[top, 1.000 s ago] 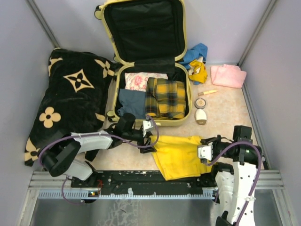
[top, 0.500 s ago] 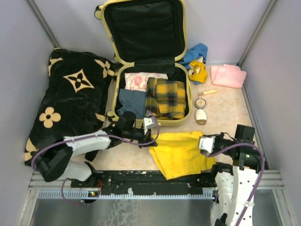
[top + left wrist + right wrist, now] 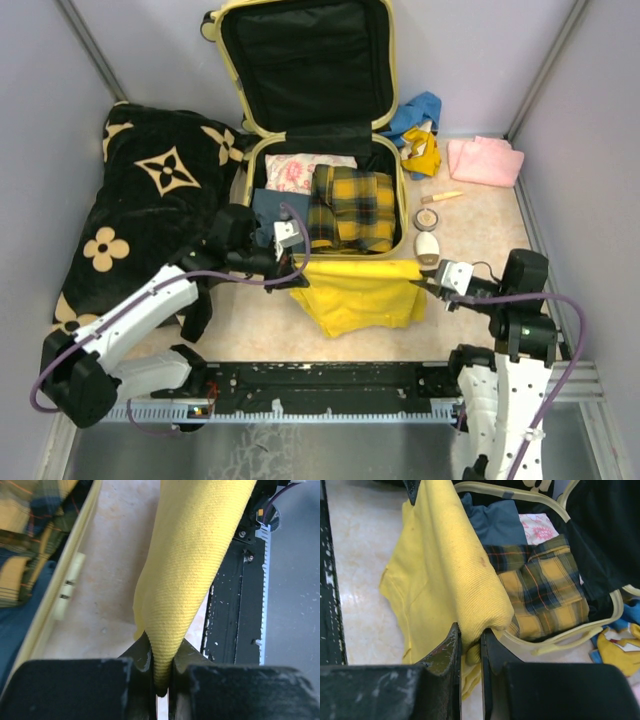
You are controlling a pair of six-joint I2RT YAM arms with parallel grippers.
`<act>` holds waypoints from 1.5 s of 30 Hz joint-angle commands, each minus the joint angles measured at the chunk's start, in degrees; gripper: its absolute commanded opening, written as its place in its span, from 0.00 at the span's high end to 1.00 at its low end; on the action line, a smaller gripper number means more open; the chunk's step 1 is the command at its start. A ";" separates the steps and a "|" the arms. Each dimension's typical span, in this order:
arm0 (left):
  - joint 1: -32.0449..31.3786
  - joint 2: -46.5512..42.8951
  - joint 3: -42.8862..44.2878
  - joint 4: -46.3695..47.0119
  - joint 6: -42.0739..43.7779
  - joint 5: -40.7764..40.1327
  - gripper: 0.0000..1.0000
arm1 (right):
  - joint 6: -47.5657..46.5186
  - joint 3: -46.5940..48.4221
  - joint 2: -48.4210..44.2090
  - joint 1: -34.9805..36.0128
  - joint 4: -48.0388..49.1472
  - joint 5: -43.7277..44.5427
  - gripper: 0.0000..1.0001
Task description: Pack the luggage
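Both arms have raised the yellow garment off the table and carried it away from their bases since a second ago. Its top edge now hangs stretched between them, just beside the near rim of the luggage.

- **Luggage:** a pale-yellow clamshell lying open at the middle of the far side. The lid is propped back with its black lining bare, and the lower shell is nearest the arms.
- **Black blanket:** patterned with tan flowers, heaped to the left against the case and unpacked.
- **Yellow garment:** held by two upper corners, still outside the shell. Its lower part appears to trail on the table.
- **Left gripper:** jaws closed tight on the left corner. The wrist view shows a fold of cloth pinched between them.
- **Right gripper:** jaws likewise nearly together on the right corner, with cloth bunched over them.
- **Already in the lower shell:**
  - a plaid garment on the right
  - a blue-grey garment at the near left
  - a floral item behind the blue-grey garment
- **Not yet packed, to the right of the case:**
  - a pink folded cloth
  - a blue-and-yellow bundle
  - a white oval object
  - a round compact
  - a thin stick-like item

Judged progress is roughly midway. Three pieces are stowed and a fourth is poised at the rim. The loose clothes and small articles remain, and the lid is still to be closed
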 commanded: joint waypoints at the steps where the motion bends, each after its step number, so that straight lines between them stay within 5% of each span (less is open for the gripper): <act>1: 3.68 -2.31 4.05 -13.54 6.38 -5.21 0.99 | 21.86 0.55 4.25 7.23 22.61 7.84 1.00; 5: 6.23 -3.28 7.09 -15.54 7.67 -6.80 0.99 | 26.91 1.96 9.08 24.66 27.38 22.47 1.00; 9: 9.22 -3.11 12.48 -19.66 11.22 -9.24 0.99 | 31.48 4.44 14.47 31.15 30.31 28.55 1.00; 22: 19.06 15.12 29.32 -13.43 19.50 -19.04 0.99 | 40.23 14.29 36.52 31.27 46.64 42.28 1.00; 31: 23.57 30.36 40.19 -6.13 18.69 -19.93 0.99 | 41.11 19.13 51.41 31.27 54.62 48.29 1.00; 45: 24.31 42.62 45.56 2.94 13.02 -17.92 1.00 | 36.44 28.18 69.74 29.46 59.70 49.63 1.00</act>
